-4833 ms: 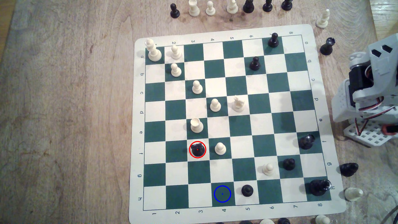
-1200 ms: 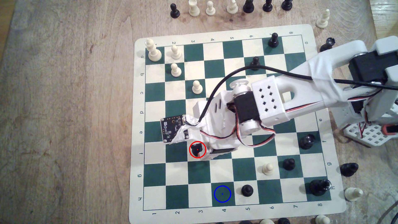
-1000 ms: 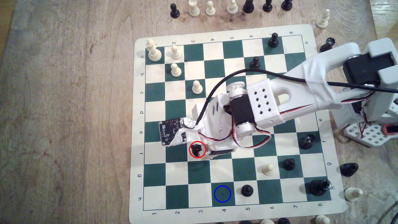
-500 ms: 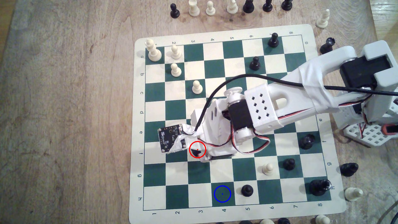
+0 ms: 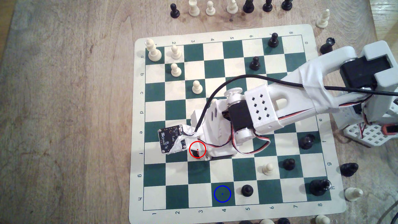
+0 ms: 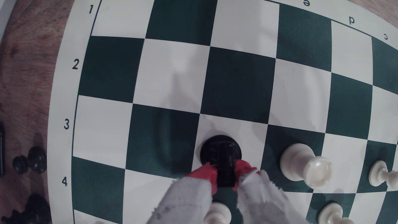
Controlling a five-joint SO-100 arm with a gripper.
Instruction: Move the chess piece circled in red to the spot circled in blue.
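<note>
My jaws closed on upper part of chess piece (image 6: 224,160), red fingertips (image 6: 206,175) either side; base on red-ringed cream square. Spot (image 5: 222,193) lies down and toward exterior view's right, black pawn (image 5: 247,190) just beside it.

The exterior view is looking straight down from high up; the wrist view is peering close over the gripper (image 6: 225,175) — both sharing the board (image 5: 224,33).

The chess piece (image 5: 195,153) stands on the board (image 5: 137,129), under the hand (image 5: 199,154). The spot (image 5: 222,194) lies nearer, slightly right, in the exterior view.
</note>
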